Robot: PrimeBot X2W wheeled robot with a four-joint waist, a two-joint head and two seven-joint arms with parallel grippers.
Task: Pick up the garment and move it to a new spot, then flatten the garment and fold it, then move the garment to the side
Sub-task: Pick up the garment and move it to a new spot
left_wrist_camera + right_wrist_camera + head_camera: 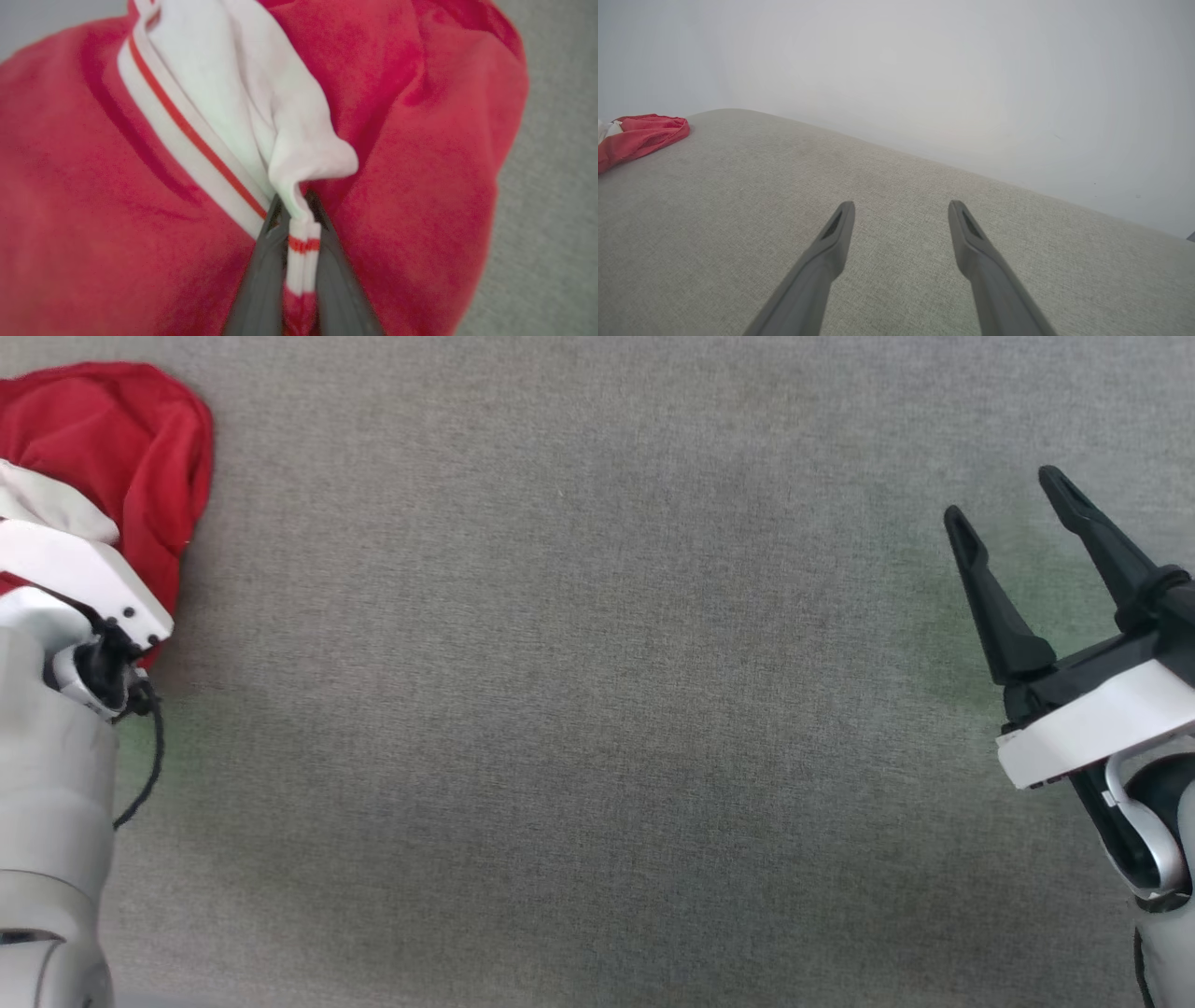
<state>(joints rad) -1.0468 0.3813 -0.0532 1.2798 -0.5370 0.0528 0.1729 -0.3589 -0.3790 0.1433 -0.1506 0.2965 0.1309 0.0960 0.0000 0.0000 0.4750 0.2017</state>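
— The jaws?
— The left gripper (295, 204) is pinched narrow on the garment (420, 140), at its striped white sleeve trim, lower centre of the wrist view. The right gripper (1001, 495) is spread wide, holding nothing, at the right edge.
— Around them?
— A grey woven surface (597, 709), with the garment bunched at the upper left (red, one white fold), well apart from the right gripper. A pale wall (924, 70) stands behind.
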